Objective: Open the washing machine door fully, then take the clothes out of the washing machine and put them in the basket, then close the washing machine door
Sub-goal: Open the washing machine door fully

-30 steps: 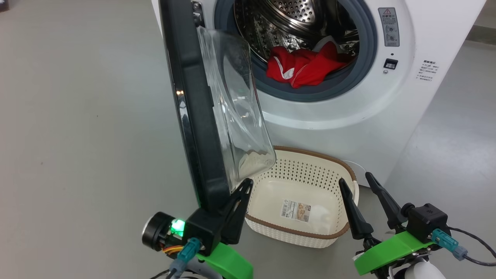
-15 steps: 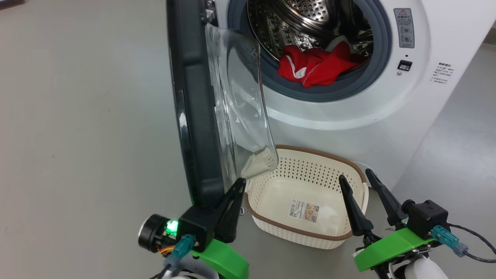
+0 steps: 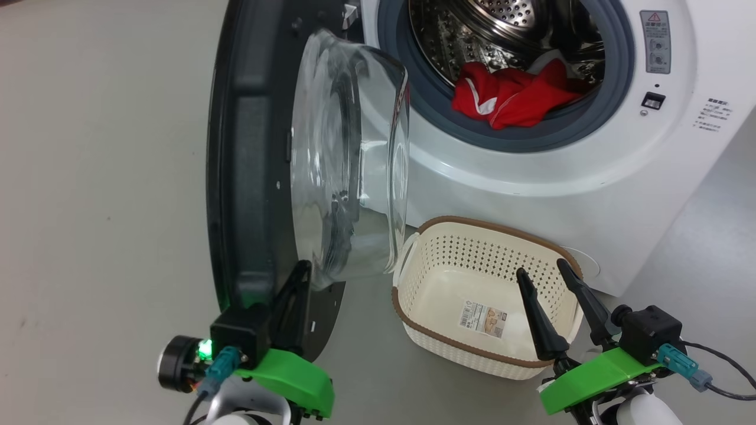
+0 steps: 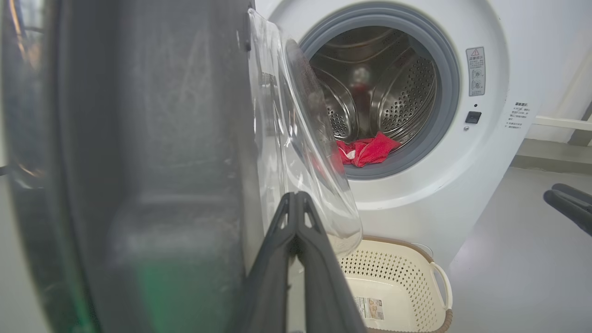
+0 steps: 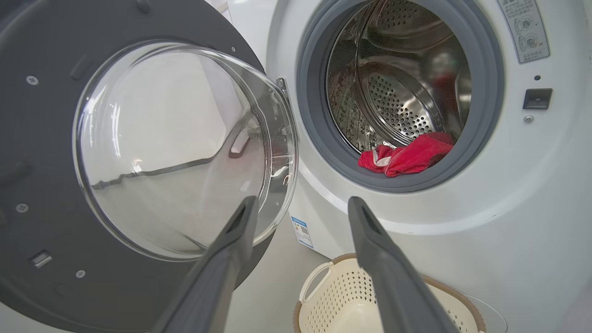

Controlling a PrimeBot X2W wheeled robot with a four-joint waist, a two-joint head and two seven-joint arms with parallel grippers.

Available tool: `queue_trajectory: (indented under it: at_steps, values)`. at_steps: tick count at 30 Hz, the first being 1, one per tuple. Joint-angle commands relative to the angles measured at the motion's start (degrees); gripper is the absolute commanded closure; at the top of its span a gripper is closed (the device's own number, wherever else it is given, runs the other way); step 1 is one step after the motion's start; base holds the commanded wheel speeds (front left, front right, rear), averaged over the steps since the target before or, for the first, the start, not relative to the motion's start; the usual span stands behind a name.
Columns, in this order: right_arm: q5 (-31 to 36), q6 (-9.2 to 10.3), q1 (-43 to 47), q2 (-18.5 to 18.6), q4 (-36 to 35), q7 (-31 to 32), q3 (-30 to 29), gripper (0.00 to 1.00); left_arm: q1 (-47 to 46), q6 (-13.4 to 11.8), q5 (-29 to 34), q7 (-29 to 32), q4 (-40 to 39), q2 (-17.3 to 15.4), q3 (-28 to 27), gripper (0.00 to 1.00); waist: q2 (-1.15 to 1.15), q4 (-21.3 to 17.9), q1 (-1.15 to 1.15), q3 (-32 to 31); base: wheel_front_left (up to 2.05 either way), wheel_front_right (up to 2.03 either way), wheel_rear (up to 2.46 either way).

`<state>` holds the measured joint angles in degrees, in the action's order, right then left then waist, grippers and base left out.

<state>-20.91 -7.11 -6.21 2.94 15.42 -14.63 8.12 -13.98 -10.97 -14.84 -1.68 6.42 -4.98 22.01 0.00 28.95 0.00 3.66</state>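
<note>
The white washing machine [image 3: 531, 183] stands with its drum open, and red clothes [image 3: 514, 97] with white trim lie at the drum's front lip. The washing machine door [image 3: 248, 147] stands swung out to the left, its glass bowl [image 3: 348, 159] facing the machine. My left gripper [image 3: 302, 268] is shut, its fingers [image 4: 296, 222] together and resting against the door's inner face near its lower rim. My right gripper [image 3: 549, 271] hangs open over the right side of the cream basket [image 3: 472, 254], which sits on the floor before the machine with nothing but a label inside.
Grey floor spreads to the left of the door and to the right of the machine. The door's lower edge hangs close beside the basket's left handle [image 3: 407, 248]. A small blue label [image 5: 301, 231] marks the machine's front, low down.
The door has swung further open to the left, showing more of its inner face, and my left gripper has moved left with it. The head view has shifted. My right gripper has moved slightly left.
</note>
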Motion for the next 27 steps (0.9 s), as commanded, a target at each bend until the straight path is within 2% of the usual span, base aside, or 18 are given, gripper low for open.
queue_trajectory:
  at_steps: [1,13,27]
  values:
    - [0.6,-0.37,-2.3,-0.1,-1.3,-0.4,1.3,0.00,-0.6,-1.2,-0.3,-0.2,-1.1,-1.8,-3.3,1.00,0.00,0.5,0.00,0.2,0.00,0.00,0.00]
    - [0.5,-0.37,-2.8,-0.1,-1.4,-0.4,2.6,0.00,0.1,-4.3,-1.3,-1.0,-0.3,-4.8,-8.2,1.00,0.00,1.9,0.00,1.3,0.00,0.00,0.00]
    - [1.8,-0.37,-2.2,-0.1,-0.4,-0.4,3.6,0.00,-1.5,-5.7,-3.1,-3.8,4.0,-7.1,-12.5,1.00,0.00,1.7,0.00,1.7,0.00,0.00,0.00]
